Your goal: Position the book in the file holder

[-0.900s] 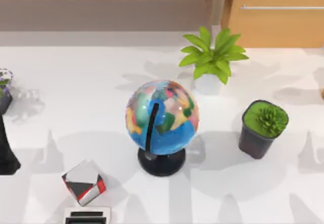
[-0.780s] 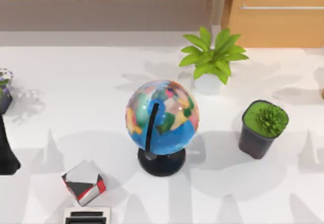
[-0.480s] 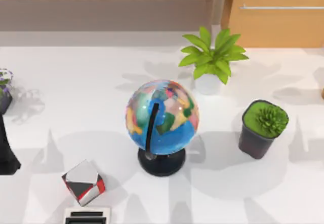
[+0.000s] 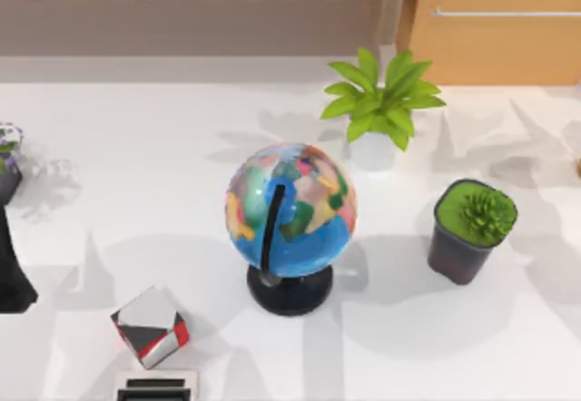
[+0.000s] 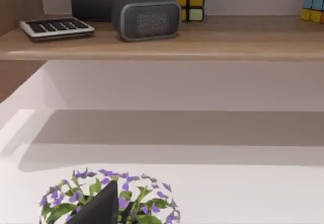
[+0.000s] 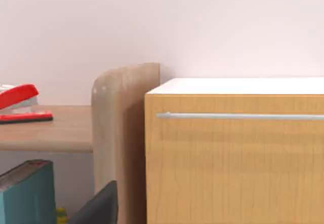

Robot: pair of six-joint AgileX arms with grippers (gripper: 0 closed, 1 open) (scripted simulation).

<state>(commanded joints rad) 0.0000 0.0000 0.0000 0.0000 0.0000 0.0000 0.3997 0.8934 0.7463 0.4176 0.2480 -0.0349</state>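
The book and the file holder are in view. The file holder is a black shape at the table's left edge, near a purple-flowered plant. One of my left arm's dark fingertips hangs just in front of those flowers in the left wrist view. In the right wrist view a single dark fingertip of my right arm shows, facing a wooden cabinet with a metal handle.
A globe on a black stand is mid-table, with a leafy plant behind it and a potted succulent to its right. A grey-red cube and calculator lie front left. A teal-blue volume stands beside the shelf panel.
The arm shadows on the table's right side have slid toward the back right. All objects on the table stay where they were.
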